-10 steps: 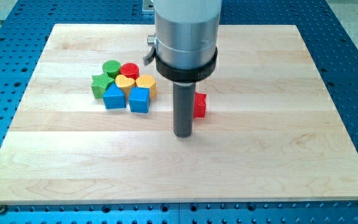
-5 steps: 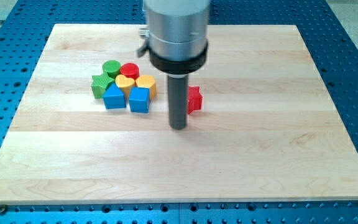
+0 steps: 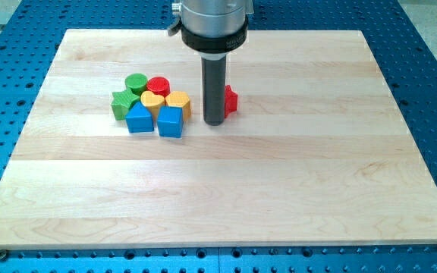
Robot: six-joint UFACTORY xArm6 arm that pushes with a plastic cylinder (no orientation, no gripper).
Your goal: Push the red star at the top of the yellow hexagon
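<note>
Shows my tip (image 3: 214, 123) planted on the wooden board (image 3: 340, 189), a bare rod with nothing to clench or release and grasping nothing, probably set low against the red star (image 3: 231, 99) to nudge it toward the view's top. Places the star just right of the rod and slightly above the tip, partly hidden, seemingly touching. Leaves the yellow hexagon (image 3: 178, 100) just left of the tip, edging a tight cluster of blocks, its upper side not yet reached.

The rod hides most of the red star (image 3: 231, 99) (only its right part shows, touching the rod). The arm's housing (image 3: 212, 19) is cut off by the view's top edge.
</note>
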